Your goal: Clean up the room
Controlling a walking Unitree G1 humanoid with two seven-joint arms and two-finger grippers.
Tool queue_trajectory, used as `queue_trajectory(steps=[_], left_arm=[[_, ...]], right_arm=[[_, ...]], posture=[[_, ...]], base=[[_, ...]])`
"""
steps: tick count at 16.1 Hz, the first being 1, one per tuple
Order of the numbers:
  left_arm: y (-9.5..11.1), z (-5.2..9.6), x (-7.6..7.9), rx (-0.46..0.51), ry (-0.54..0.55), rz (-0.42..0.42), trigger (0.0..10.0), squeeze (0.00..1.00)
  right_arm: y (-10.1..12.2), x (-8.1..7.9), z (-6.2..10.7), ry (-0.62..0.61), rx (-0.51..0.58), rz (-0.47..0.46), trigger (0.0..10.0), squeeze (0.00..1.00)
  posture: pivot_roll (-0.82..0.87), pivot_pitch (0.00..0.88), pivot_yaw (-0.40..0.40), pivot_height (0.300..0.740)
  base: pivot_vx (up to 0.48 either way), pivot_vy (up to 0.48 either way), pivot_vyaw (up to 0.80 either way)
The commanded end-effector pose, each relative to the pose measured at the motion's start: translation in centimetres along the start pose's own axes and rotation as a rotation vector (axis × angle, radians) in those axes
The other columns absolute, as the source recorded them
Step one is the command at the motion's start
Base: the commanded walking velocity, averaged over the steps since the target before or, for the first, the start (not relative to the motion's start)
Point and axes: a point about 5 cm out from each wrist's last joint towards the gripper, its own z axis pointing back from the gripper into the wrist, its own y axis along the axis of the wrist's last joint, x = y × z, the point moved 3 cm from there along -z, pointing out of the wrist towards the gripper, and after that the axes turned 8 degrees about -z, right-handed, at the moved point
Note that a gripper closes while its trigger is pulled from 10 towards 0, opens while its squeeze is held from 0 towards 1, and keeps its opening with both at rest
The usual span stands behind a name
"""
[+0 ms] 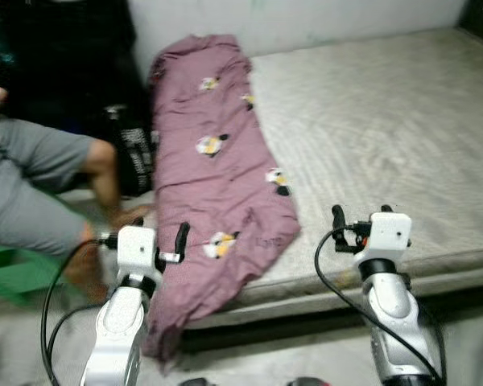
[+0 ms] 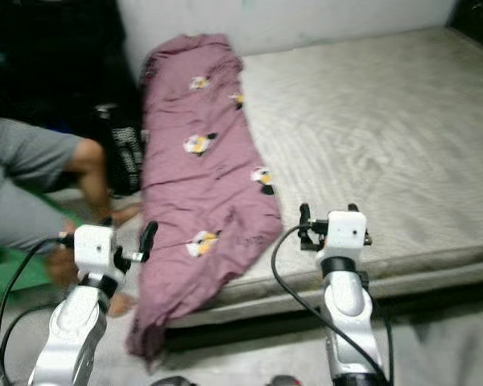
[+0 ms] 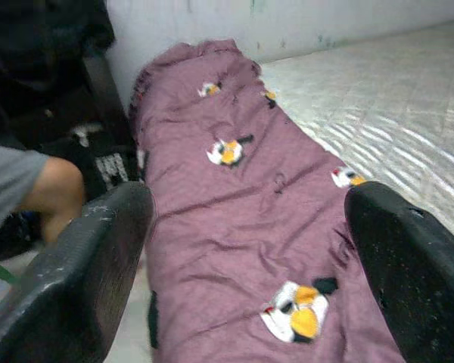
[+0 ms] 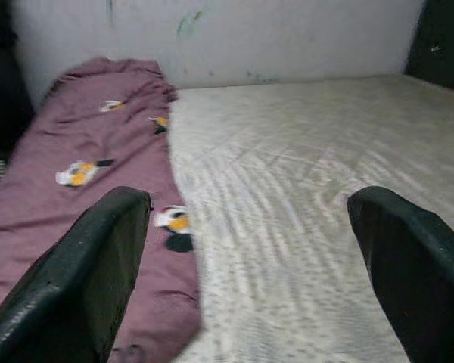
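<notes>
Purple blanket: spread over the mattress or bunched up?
Bunched: the purple blanket lies in a long rumpled strip along the mattress left side, its near end hanging off the edge.

My two forearms are rounded silver shells, each narrowing to a black ring at the wrist and topped by a boxy white housing. The left hand has long black fingers, with a small white label at the base of one; the right hand has the same black fingers. A black cable loops out from each wrist housing and runs down along the arm.
</notes>
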Motion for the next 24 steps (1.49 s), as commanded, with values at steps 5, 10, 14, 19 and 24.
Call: queue_trajectory(steps=[5,10,14,19,24], left_arm=[[-1.2,1.8,-0.9,-0.048,0.101,0.007,10.0,0.0],[-1.8,3.6,-2.1,-0.072,0.206,0.017,10.0,0.0],[-1.0,2.8,-1.6,-0.037,0.157,0.023,10.0,0.0],[-0.8,1.8,-1.0,-0.029,0.108,0.029,10.0,0.0],[-0.6,1.5,-0.9,-0.024,0.087,0.028,10.0,0.0]], right_arm=[[-0.6,-2.9,-1.0,0.146,-0.034,0.006,10.0,0.0],[-0.4,-5.0,-2.3,0.258,-0.049,0.015,10.0,0.0],[-0.4,-4.3,-2.3,0.236,-0.044,0.015,10.0,0.0],[-0.2,-3.0,-1.9,0.185,-0.029,0.028,10.0,0.0],[-0.5,-2.5,-1.4,0.163,-0.041,0.019,10.0,0.0]], posture=[[0.06,0.0,0.029,0.74],[0.13,0.0,-0.053,0.74],[0.09,0.0,-0.028,0.74],[0.03,0.0,0.016,0.74],[0.03,0.0,0.027,0.74]], base=[[0.0,0.0,0.0],[0.0,0.0,0.0],[0.0,0.0,-0.53],[0.145,0.0,-0.1],[0.296,0.0,-0.16]])
